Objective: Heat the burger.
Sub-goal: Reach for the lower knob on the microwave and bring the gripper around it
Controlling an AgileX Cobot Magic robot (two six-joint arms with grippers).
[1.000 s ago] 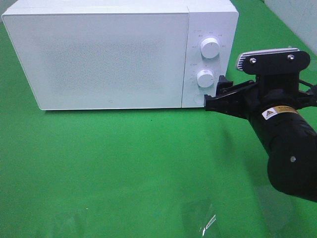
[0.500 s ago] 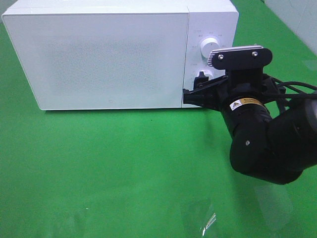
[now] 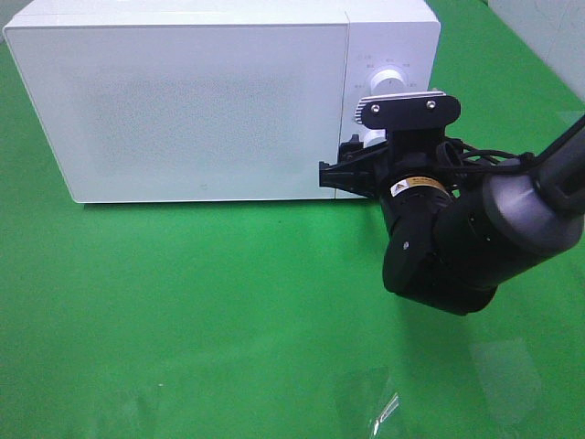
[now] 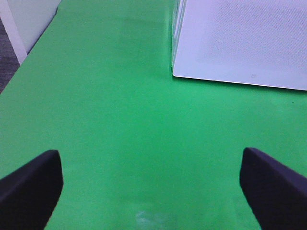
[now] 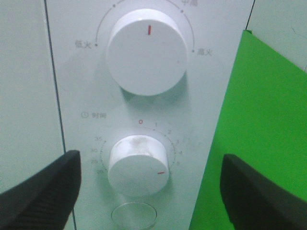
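The burger is not visible in any view. The white microwave (image 3: 201, 101) stands at the back with its door shut. My right gripper (image 3: 340, 174) is open at the microwave's control panel. In the right wrist view its two black fingers (image 5: 41, 191) stand wide apart on either side of the lower timer knob (image 5: 138, 164), apart from it. The upper power knob (image 5: 146, 51) has its red mark straight up. My left gripper (image 4: 151, 187) is open and empty over the green cloth, short of the microwave's left corner (image 4: 244, 43).
A round clear button (image 5: 134, 215) sits under the timer knob. A scrap of clear plastic (image 3: 384, 407) lies on the green cloth (image 3: 183, 311) near the front edge. The right arm's black body (image 3: 448, 247) hangs before the microwave's right end.
My right arm has swung left and closer to the microwave. Its gripper moved from the right of the control panel to in front of the lower knob.
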